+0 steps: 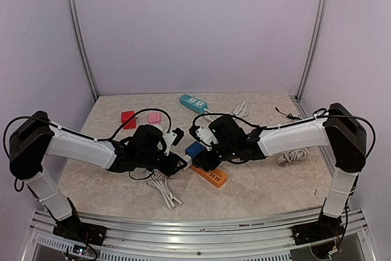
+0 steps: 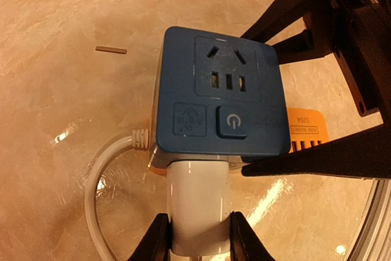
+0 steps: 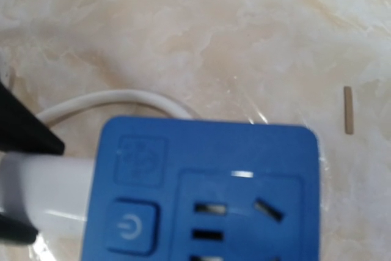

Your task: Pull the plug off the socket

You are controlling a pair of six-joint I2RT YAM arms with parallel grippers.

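Note:
The socket is a blue cube (image 2: pixel 220 99) with a power button, held above the marble-look table (image 2: pixel 55 102). A white plug (image 2: pixel 198 203) sits in its near side in the left wrist view. My left gripper (image 2: pixel 198 239) is shut on the plug, one black finger pressed on each flank. My right gripper (image 1: pixel 201 153) straddles the socket. Its black fingers (image 2: pixel 305 157) touch the cube's two opposite sides. In the right wrist view the socket (image 3: pixel 208 187) fills the lower frame and my right gripper's fingers are out of sight. The plug (image 3: pixel 49 187) sticks out to its left.
An orange power strip (image 1: pixel 211 176) lies under and beside the socket. A white cable (image 2: pixel 98 169) loops off the orange strip, and more cable (image 1: pixel 164 191) is coiled nearby. A red block (image 1: pixel 128 119), a pink block (image 1: pixel 154 117) and a teal strip (image 1: pixel 193 102) sit at the back.

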